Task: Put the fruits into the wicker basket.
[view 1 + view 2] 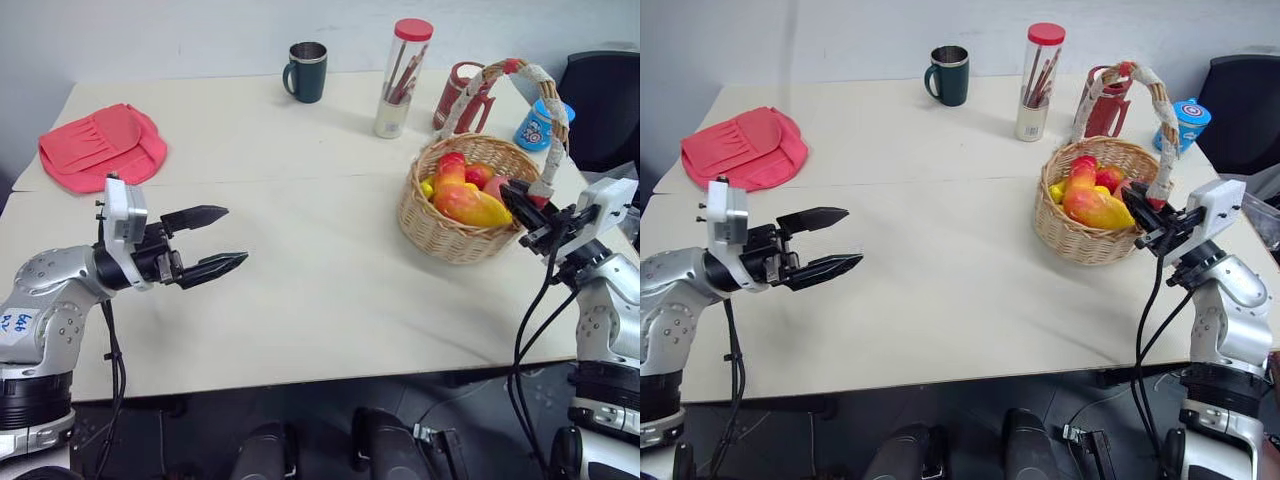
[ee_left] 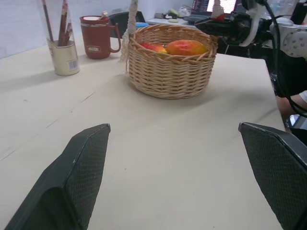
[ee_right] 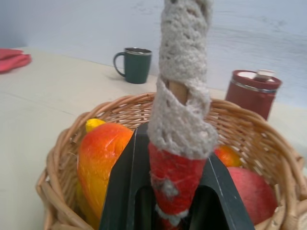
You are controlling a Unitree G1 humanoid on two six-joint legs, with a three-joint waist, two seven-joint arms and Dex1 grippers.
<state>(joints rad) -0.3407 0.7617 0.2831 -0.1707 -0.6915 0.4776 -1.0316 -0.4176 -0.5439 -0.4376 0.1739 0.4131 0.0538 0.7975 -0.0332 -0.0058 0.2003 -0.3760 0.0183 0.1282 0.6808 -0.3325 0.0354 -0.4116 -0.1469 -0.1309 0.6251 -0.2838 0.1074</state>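
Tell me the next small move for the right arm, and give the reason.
Probably open to let go of the wicker basket's handle and back away. The right gripper is shut on the handle's red-banded base, and the mango and peach already lie inside, so no fruit is left on the table. The left gripper is open.

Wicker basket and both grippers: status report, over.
Left gripper open, empty. Right gripper shut on white-wrapped handle of tan wicker basket. Yellow-orange mango inside.

No readable text. Blue scrawl on left arm's white label (image 1: 17,322): illegible. Labels on brown mug (image 2: 94,49) and clear jar (image 2: 73,64): too small to read.
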